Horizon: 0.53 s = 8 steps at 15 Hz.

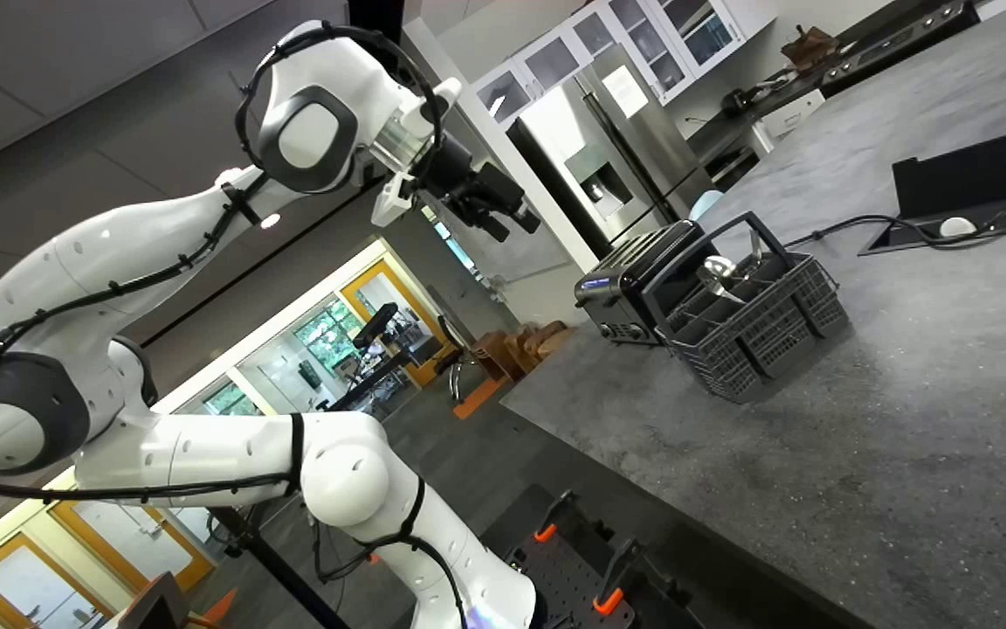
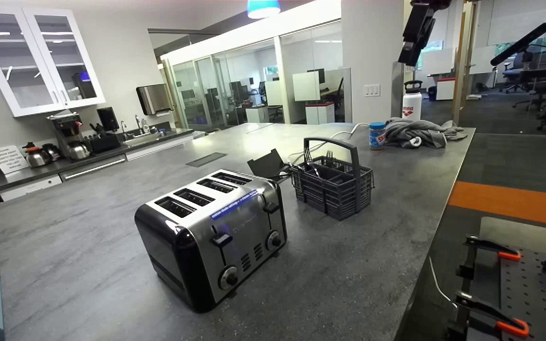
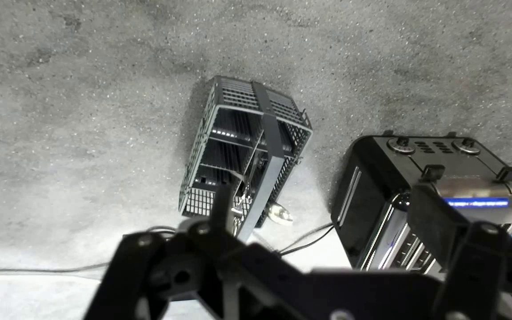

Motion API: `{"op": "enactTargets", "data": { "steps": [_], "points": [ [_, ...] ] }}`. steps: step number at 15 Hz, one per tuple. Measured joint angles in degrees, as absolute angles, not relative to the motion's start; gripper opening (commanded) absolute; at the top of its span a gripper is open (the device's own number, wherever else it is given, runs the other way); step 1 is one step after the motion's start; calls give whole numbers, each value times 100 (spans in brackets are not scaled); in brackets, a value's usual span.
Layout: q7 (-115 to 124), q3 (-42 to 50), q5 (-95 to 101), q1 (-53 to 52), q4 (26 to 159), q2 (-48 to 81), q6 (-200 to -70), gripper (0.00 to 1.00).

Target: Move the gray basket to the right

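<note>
The gray basket stands upright on the gray counter, with lattice walls and a raised arched handle. It shows in both exterior views point(image 1: 769, 328) point(image 2: 323, 192) and in the wrist view point(image 3: 238, 94). Metal cutlery point(image 1: 721, 271) sits in its compartments. My gripper point(image 1: 516, 225) is high above the counter, well apart from the basket. It also shows at the top of an exterior view point(image 2: 411, 57). In the wrist view the fingers point(image 3: 327, 215) are spread wide with nothing between them. The left finger covers part of the basket's near end.
A black and chrome toaster point(image 2: 216, 237) stands close beside the basket; the wrist view shows it too point(image 3: 371, 200). A black open flap box point(image 1: 974, 183) with cables lies behind the basket. A blue-lidded jar point(image 2: 377, 136) and gray cloth point(image 2: 417, 132) lie near the counter edge.
</note>
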<state>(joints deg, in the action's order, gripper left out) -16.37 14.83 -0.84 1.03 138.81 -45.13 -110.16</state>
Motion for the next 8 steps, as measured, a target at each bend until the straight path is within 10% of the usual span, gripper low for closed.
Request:
{"op": "enactTargets", "data": {
  "steps": [8],
  "points": [
    [-1570,1353,118,112,13593,-2529,-12891,100]
  ]
}}
